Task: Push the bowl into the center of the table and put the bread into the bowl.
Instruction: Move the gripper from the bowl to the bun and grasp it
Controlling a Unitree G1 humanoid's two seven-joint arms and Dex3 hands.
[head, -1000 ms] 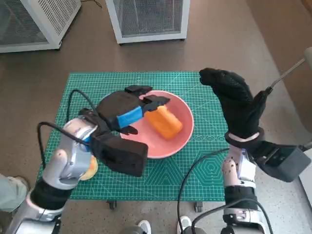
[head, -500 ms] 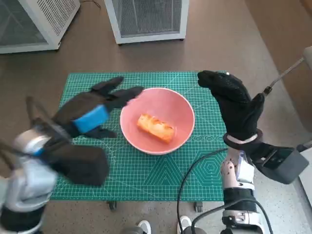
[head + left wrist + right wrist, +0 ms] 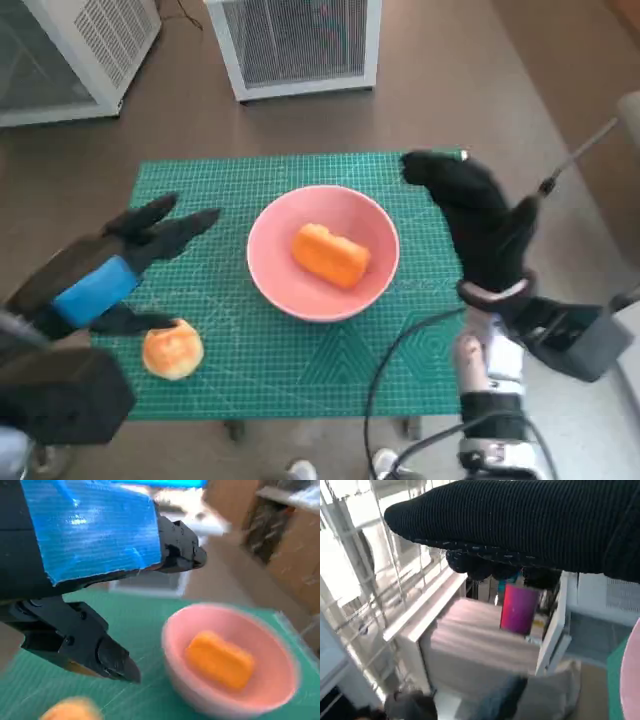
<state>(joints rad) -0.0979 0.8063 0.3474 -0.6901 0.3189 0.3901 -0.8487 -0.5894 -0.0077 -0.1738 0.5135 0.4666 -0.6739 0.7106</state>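
Left hand (image 3: 100,275) hangs over the left part of the green cutting mat (image 3: 290,365), fingers spread, nothing in it, clear of the bowl (image 3: 270,235). Right hand (image 3: 470,215) stands raised well above the bowl's rim, off to its right; fingers look extended and empty in the head view, but the right wrist view shows only the glove's back; the hand is clear of the rim. Pink bowl sits near the mat's middle, upright. Bread (image 3: 331,255), an orange-brown oblong loaf, lies inside it on the bottom, roughly centred. Judgement: both task steps appear satisfied as things lie. A second item, a round bun (image 3: 172,349), rests on the mat near the left front corner, just beside the left hand and well apart from the bowl; whether it counts as task bread is unclear. Handling notes: the bread looks light and soft, likely to dent under a tight squeeze; best taken across its short sides with light pressure. Bowl looks rigid, smooth and probably light, so it should slide easily on the mat; push low on the outer wall rather than at the rim to avoid tipping.
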